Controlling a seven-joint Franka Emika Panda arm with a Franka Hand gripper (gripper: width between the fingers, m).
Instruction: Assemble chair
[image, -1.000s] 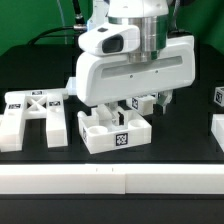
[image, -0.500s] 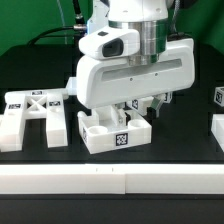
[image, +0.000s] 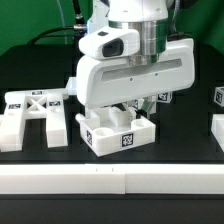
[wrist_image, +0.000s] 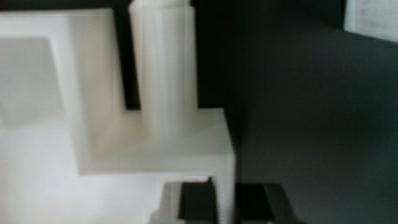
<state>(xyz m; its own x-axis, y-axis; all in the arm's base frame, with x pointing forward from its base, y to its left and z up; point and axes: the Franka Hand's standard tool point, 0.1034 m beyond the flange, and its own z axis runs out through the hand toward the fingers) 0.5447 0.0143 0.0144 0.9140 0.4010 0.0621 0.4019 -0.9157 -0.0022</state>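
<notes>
The white seat block (image: 112, 137) stands on the black table at the front centre, with a tag on its near face. My gripper (image: 135, 108) is right above it, under the big white hand body, with its fingers reaching down into the block's top. In the wrist view the gripper (wrist_image: 224, 200) has its two dark fingers (wrist_image: 192, 203) close together with a thin white wall of the seat block (wrist_image: 160, 140) between them. The X-braced frame (image: 36, 110) lies at the exterior view's left of the block, apart from it.
Two more tagged white parts show at the exterior view's right edge, one at the back (image: 218, 97) and one nearer (image: 217, 130). A long white rail (image: 110, 180) runs along the table's front.
The seat block has turned a little and shifted slightly toward the exterior view's right under the gripper. The X-braced frame has not moved.
</notes>
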